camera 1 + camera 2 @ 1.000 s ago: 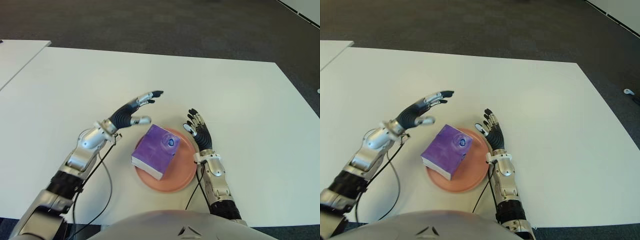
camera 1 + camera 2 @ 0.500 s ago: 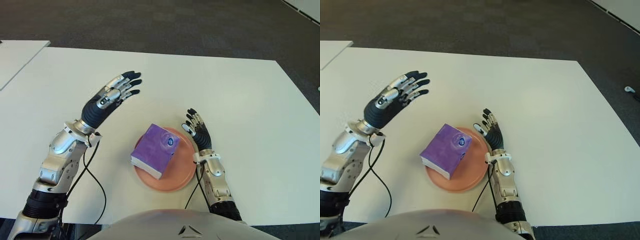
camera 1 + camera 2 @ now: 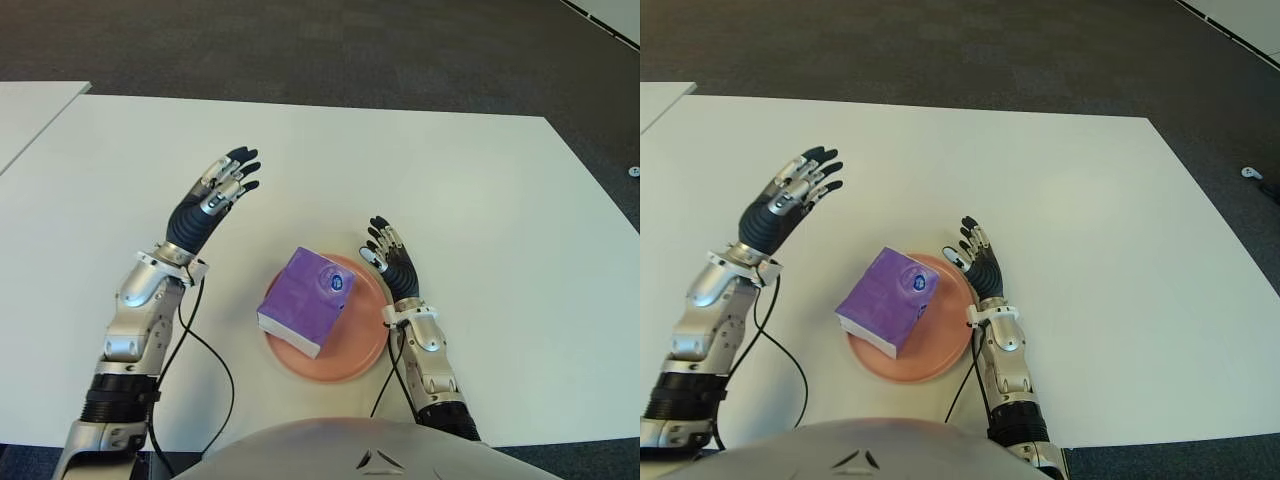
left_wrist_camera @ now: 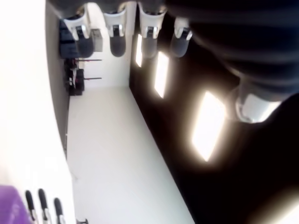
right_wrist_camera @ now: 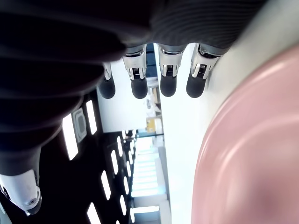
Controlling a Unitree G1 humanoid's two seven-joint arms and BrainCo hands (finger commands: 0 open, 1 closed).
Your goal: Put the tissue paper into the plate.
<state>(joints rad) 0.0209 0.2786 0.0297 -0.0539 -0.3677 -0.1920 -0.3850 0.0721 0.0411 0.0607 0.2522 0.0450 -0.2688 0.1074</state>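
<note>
Tissue pack (image 3: pixel 303 314): purple, lying in the plate, its near-left corner jutting past the rim; held by neither hand.
Plate (image 3: pixel 362 345): pink, round, near the table's front edge, roughly centred between the two arms.
Left hand (image 3: pixel 207 205): raised above the table to the left of the plate and farther back, well apart from the pack; fingers (image 4: pixel 117 41) straight and spread, nothing in them.
Right hand (image 3: pixel 391 265): just beside the plate's right rim, palm toward the plate; fingers (image 5: pixel 167 81) extended, empty.
Table (image 3: pixel 480 200): white, bare across its whole far half and its right side; wide free room behind and to either side of the plate.
Cable (image 3: pixel 203 345): black, looping on the table from the left wrist toward the front edge, left of the plate.
Edges: far edge and right edge giving onto dark carpet (image 3: pixel 330 45); corner of a second white table (image 3: pixel 30 115) at far left, separated by a narrow gap.
</note>
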